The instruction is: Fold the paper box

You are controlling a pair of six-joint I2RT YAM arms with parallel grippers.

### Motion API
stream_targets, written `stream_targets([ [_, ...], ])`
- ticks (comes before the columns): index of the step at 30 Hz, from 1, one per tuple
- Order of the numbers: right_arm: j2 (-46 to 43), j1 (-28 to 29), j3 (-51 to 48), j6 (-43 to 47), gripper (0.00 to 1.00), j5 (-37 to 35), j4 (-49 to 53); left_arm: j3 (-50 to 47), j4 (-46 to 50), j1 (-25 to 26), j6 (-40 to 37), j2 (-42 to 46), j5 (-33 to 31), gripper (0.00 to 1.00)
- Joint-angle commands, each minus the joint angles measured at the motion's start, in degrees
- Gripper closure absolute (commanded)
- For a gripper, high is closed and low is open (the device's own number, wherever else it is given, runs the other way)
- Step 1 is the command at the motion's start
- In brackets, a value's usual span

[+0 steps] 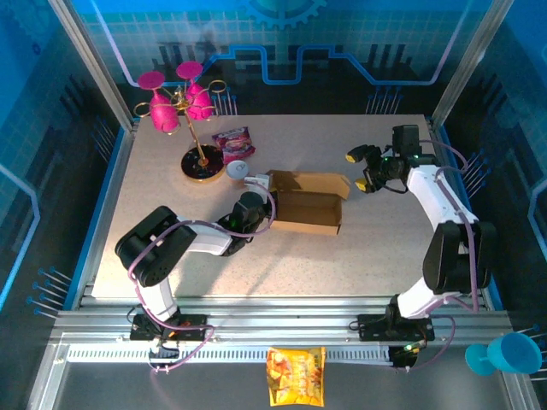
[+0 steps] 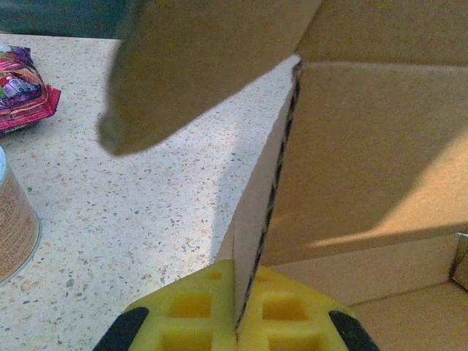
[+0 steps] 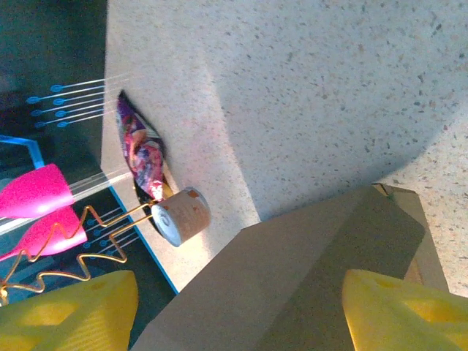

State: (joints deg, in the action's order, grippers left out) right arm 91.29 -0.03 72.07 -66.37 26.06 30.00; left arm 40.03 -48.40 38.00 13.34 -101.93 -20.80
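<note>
The paper box (image 1: 308, 205) is brown cardboard, in the middle of the table with a flap up at its back right. My left gripper (image 1: 256, 210) is at its left end. In the left wrist view the yellow pads (image 2: 197, 314) are pressed together on the thin edge of an upright wall of the paper box (image 2: 365, 161). My right gripper (image 1: 363, 171) hovers just right of the raised flap, its jaws wide apart. Its yellow fingertips (image 3: 402, 314) frame the brown flap (image 3: 292, 285) without touching it.
A gold stand with pink cups (image 1: 184, 102) is at the back left. A snack packet (image 1: 232, 141) and a small can (image 1: 238, 171) lie close to the box's left end. A yellow bag (image 1: 296, 374) and a teal cup (image 1: 504, 354) sit off the table in front.
</note>
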Motion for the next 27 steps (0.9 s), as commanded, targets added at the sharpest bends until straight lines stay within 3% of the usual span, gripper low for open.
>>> stream_targets([
  [1, 0.85, 2.76, -0.47, -2.77, 0.26, 2.32, -0.53, 0.27, 3.20, 0.41, -0.68, 1.16, -0.58, 1.00],
  [11, -0.52, 5.48, -6.29, -7.71, 0.31, 4.43, -4.73, 1.21, 3.40, 0.45, -0.36, 0.42, -0.24, 0.99],
  [27, -5.27, 10.01, -12.11, -11.32, 0.41, 3.03, -4.51, -0.73, 7.46, 1.76, 8.00, 5.40, 0.50, 0.79],
])
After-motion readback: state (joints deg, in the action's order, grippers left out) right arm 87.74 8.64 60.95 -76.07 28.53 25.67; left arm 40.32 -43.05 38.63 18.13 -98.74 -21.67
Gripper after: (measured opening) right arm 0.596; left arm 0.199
